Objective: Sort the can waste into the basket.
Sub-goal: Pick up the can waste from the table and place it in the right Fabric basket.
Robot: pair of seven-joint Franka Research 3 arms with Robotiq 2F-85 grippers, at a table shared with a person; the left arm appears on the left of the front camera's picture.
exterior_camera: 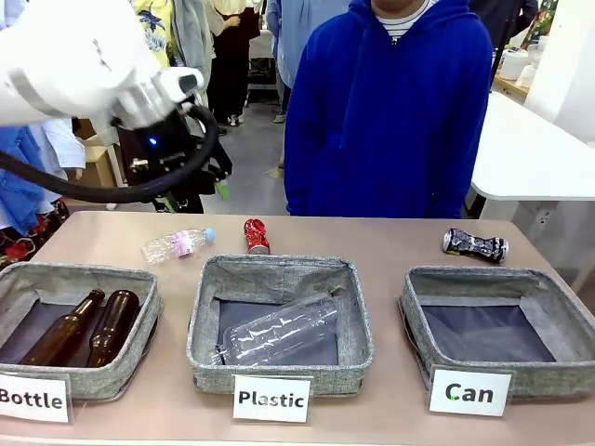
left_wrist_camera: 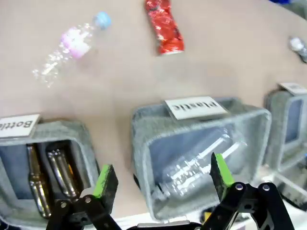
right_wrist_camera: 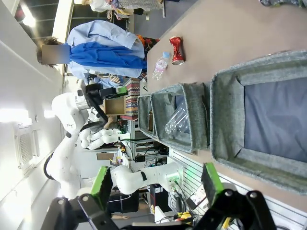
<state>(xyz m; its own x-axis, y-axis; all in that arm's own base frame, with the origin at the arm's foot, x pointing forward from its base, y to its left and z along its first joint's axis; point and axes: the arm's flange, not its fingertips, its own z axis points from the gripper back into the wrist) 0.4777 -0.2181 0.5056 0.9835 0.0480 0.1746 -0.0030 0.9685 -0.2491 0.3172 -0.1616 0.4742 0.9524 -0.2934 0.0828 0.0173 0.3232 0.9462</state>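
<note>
Left arm [exterior_camera: 74, 56]: raised, entering from the left, wrist angled downward.
Left gripper [left_wrist_camera: 163, 177]: jaws wide apart, holding nothing, green pads [left_wrist_camera: 106, 178] facing inward.
Right gripper [right_wrist_camera: 156, 184]: jaws wide apart, holding nothing.

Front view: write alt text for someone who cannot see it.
A red can and a black can lie on the table beyond three grey baskets, neither in the Can basket. The left hand hovers above the far left.
</note>
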